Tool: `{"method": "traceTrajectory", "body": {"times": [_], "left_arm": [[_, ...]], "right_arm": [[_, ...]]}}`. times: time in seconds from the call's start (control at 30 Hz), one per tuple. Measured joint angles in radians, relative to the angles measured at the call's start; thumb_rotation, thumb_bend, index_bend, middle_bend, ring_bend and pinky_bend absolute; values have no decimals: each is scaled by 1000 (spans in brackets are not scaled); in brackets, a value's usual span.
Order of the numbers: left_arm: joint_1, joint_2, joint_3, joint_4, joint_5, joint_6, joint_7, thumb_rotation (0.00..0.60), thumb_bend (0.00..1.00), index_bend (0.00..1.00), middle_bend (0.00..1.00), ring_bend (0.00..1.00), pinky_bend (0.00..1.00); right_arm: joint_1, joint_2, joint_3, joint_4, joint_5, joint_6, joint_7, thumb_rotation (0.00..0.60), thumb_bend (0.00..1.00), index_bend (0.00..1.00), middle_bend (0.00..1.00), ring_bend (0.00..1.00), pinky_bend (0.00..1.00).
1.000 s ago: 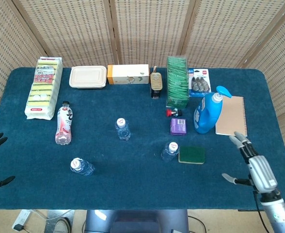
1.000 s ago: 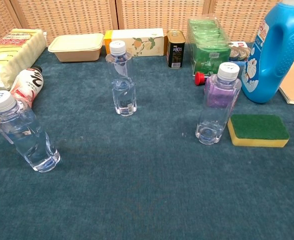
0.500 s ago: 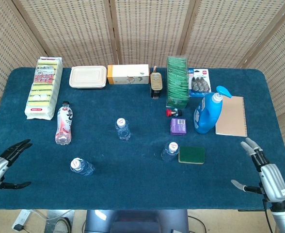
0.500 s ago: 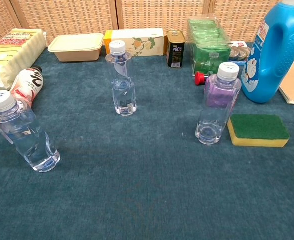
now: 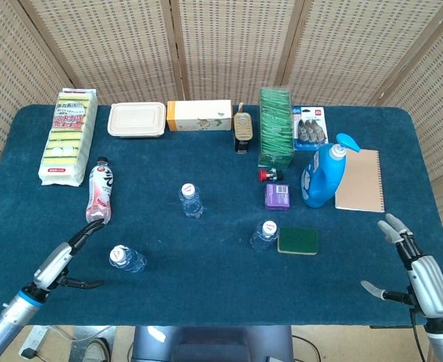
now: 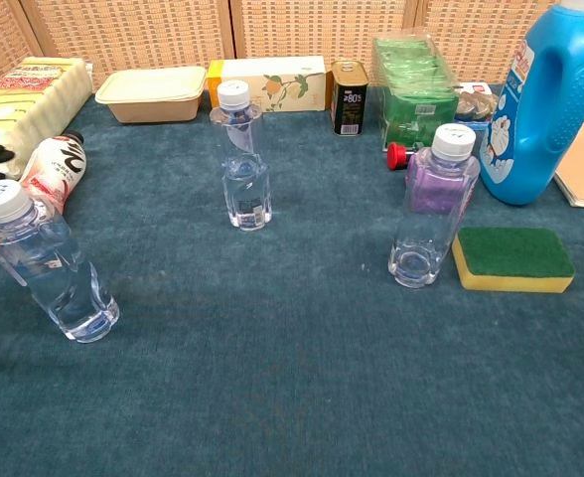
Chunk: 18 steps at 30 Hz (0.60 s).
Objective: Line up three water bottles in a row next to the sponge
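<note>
Bottles are seen upright on the blue table [image 5: 206,264] — one [image 5: 264,235] just beside the green sponge [image 5: 297,240], one [image 5: 190,200] mid-table, one [image 5: 125,259] near the front left. Left hand [image 5: 58,264] is held beside that last bottle, fingers spread, nothing gripped. Right hand [image 5: 420,275] is parked at the right edge — spread, empty.

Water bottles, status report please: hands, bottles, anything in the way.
Left hand open beside the near-left bottle, not touching. Right hand open, off to the right. One bottle beside the sponge, middle bottle apart. Path unobstructed.
</note>
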Motion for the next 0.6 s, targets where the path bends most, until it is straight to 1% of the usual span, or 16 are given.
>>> {"method": "traceTrajectory", "body": {"times": [0.27,0.33,0.43,0.47,0.53,0.57,0.6], "left_arm": [[-70,-67,13,-12,-18,-86,-20,600,76,0,0,0,68],[-81,-75,16,-21,-20,-98,-18,600,100,0,0,0,70],[-97,-81,21,-39,-30,-134,-21,600,175,0,4,0,137],[-102,-81,23,-48,-36,-148,-25,600,207,0,38,17,183],[-113,-83,24,-66,-55,-178,-28,600,244,46,168,107,259],[-115,-86,22,-71,-65,-185,-24,600,255,120,267,185,308],[-116,-88,20,-74,-73,-189,-15,600,261,215,344,248,348]], "right_arm": [[-3,2,8,1,-1,-1,17,600,0,74,0,0,248],[-4,3,11,2,2,0,18,600,0,74,0,0,248],[-5,3,15,1,8,-2,25,600,0,74,0,0,248],[-6,3,16,1,10,-4,27,600,0,74,0,0,249],[-7,4,18,0,11,-5,28,600,0,75,0,0,249],[-8,4,19,-1,12,-5,28,600,0,74,0,0,251],[-8,4,20,-2,12,-5,28,600,0,74,0,0,252]]}}
